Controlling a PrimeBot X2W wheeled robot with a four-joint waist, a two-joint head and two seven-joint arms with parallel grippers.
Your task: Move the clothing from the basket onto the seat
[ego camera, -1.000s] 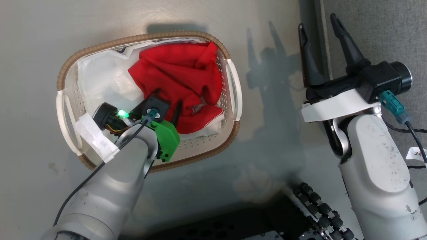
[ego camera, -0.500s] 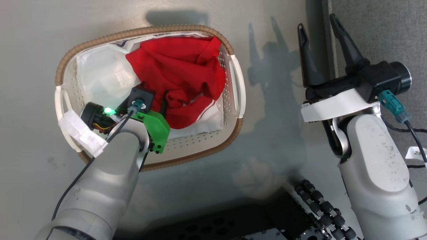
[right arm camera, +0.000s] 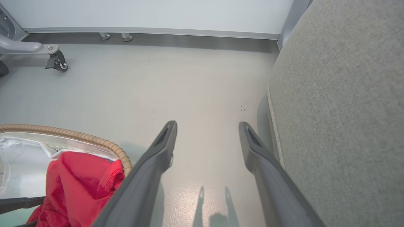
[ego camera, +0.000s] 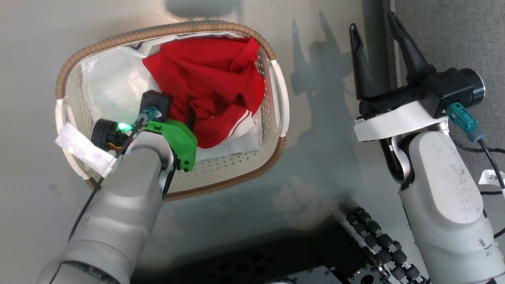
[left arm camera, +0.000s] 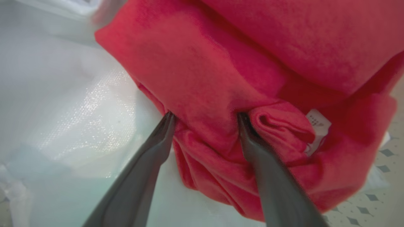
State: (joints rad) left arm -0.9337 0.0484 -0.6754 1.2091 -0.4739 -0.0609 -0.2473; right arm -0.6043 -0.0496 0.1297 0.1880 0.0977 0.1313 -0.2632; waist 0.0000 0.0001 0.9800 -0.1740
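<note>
Head view: basket (ego camera: 177, 27) lengthwise left-right, clothing (ego camera: 213, 75) at its right end.

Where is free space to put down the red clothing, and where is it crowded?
Free: the floor between the basket and the seat, and the seat's visible grey top. Crowded: inside the basket, with the clothing, white sheet and left pincer.
</note>
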